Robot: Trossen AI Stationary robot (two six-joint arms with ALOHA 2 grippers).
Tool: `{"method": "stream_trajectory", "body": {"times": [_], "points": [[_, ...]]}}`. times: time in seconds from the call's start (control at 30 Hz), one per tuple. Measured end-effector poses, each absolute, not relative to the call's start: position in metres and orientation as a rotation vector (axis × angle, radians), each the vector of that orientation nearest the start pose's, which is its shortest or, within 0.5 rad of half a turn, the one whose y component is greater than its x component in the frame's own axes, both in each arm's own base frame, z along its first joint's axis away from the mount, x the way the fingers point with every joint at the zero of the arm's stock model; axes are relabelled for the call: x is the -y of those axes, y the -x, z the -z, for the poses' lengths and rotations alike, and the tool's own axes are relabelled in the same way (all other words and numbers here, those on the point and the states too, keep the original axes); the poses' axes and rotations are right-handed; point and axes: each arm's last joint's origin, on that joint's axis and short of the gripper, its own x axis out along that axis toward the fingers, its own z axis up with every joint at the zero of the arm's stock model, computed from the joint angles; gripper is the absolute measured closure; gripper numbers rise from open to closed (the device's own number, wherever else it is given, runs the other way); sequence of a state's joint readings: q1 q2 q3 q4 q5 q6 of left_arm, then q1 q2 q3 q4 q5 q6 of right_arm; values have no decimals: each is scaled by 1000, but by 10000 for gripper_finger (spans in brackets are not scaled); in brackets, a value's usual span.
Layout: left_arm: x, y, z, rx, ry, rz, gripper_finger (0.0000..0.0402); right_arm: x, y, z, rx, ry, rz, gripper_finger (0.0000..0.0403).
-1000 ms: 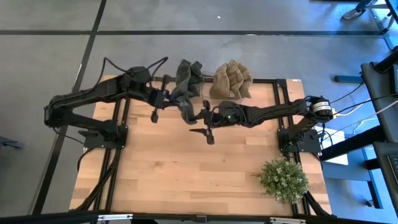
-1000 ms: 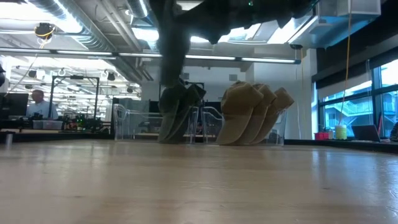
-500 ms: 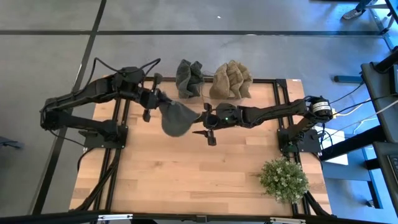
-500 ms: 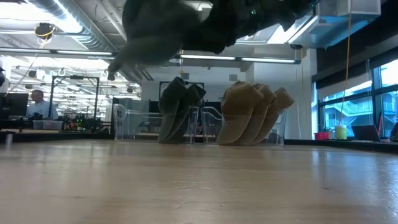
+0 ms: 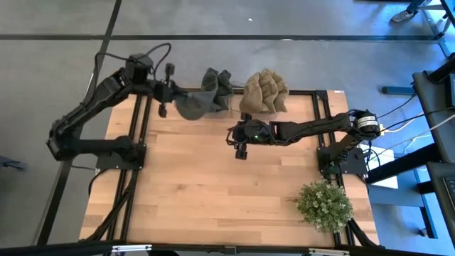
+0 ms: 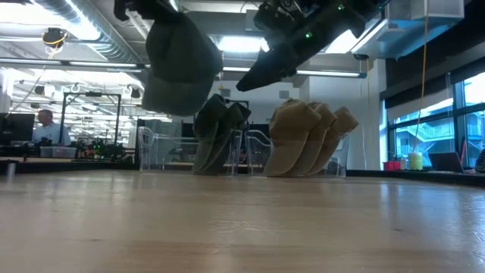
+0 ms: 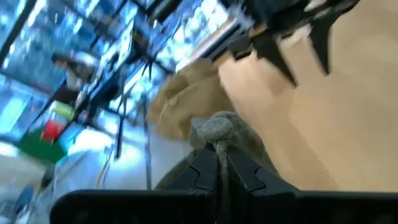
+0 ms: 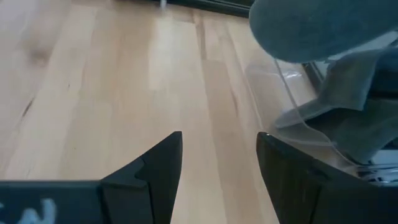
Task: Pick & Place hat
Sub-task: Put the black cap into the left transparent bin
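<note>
A pale wooden plank table [image 5: 213, 185] on a black frame stands on a grey floor, with an open workshop of ceiling pipes and strip lights behind it. At the near right corner of the table sits a small bushy green plant [image 5: 324, 205].

Toward the middle, the right arm stretches in level from its base at the right edge, its forearm nearly straight, and the right gripper [image 5: 240, 148] hangs above bare wood with its dark fingers [image 8: 155, 168] spread apart and nothing between them.

Farther back, the left arm is raised and folded high over the table's left rear corner. The left gripper [image 5: 170, 93] has its fingers pressed together on the fabric of a soft dark grey-green cap [image 6: 180, 70], which dangles clear of the table (the low view shows it hanging well above the wood).

Along the far edge stand a row of dark grey-green caps [image 5: 217, 89] and, just beside it, a row of tan caps [image 5: 264, 91], upright in clear holders. Beyond, at the left of the room, a person [image 6: 47, 125] sits at a desk.
</note>
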State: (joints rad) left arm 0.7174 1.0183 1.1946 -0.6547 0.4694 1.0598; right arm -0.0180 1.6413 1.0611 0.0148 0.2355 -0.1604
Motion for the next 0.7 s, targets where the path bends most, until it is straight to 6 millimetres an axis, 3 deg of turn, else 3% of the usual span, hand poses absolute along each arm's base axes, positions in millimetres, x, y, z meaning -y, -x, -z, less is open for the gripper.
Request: {"method": "stream_trajectory", "body": {"times": [0.13, 0.27, 0.53, 0.7], "points": [[-131, -146, -387, -381, -814, 86, 398, 19, -358, -233, -560, 213, 226, 196], [-150, -145, -381, -392, -852, 74, 398, 27, -358, -234, -553, 199, 251, 196], [-185, -160, -360, -439, -1059, 123, 398, 36, -357, -234, -548, 143, 290, 196], [-199, -170, -351, -428, -1084, 128, 398, 36, -357, -234, -549, 149, 289, 196]]}}
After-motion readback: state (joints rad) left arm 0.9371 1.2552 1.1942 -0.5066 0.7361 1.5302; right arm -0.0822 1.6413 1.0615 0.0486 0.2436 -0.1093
